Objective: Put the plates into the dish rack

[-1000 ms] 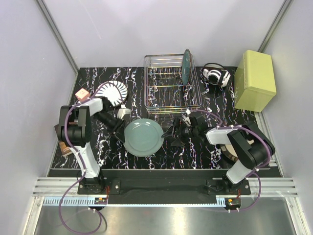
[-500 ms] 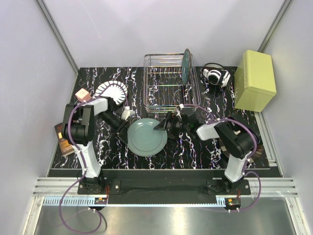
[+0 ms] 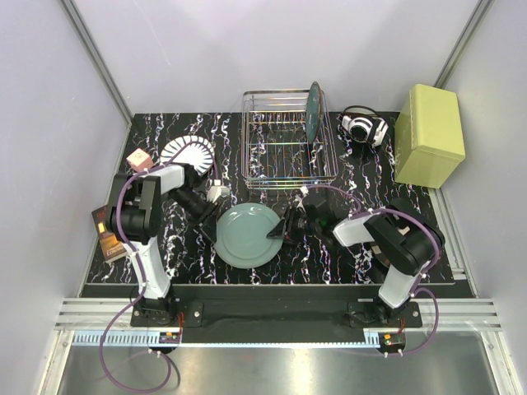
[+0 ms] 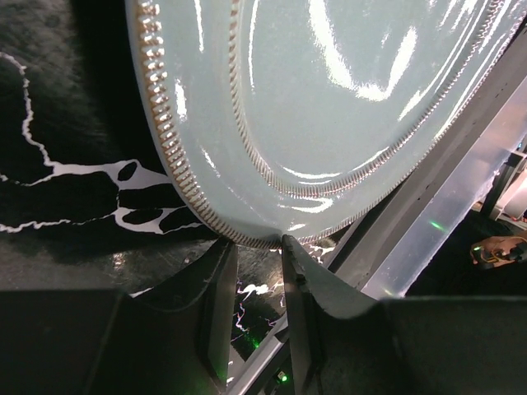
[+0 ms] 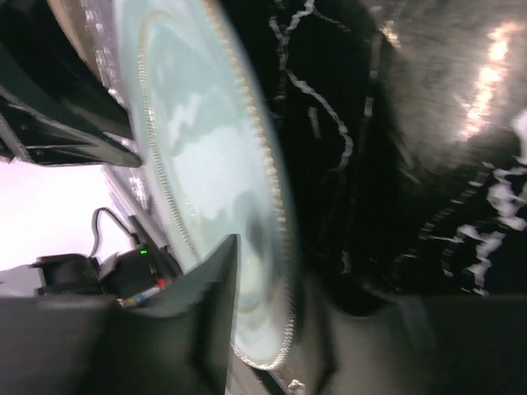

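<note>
The pale green-blue plate (image 3: pixel 245 235) lies tilted between my two arms, near the table's front. My left gripper (image 3: pixel 216 224) pinches its left rim; in the left wrist view the beaded rim (image 4: pixel 255 237) sits between the tips of my left gripper (image 4: pixel 254 243). My right gripper (image 3: pixel 278 230) is closing on the right rim, and the right wrist view shows the plate (image 5: pixel 189 164) between the fingers of that gripper (image 5: pixel 268 267). The dish rack (image 3: pixel 288 169) stands behind, with the dark teal plate (image 3: pixel 313 111) upright at its right side. The striped plate (image 3: pixel 188 153) lies at the back left.
A yellow-green box (image 3: pixel 428 136) stands at the back right, with black-and-white headphones (image 3: pixel 362 127) beside it. A pink cube (image 3: pixel 138 159) and a brown object (image 3: pixel 107 240) sit at the left edge. A metal rail (image 3: pixel 272 317) runs along the near side.
My right gripper moved left to the plate's right rim and began closing on it. The plate and my left gripper shifted a little to the right.
</note>
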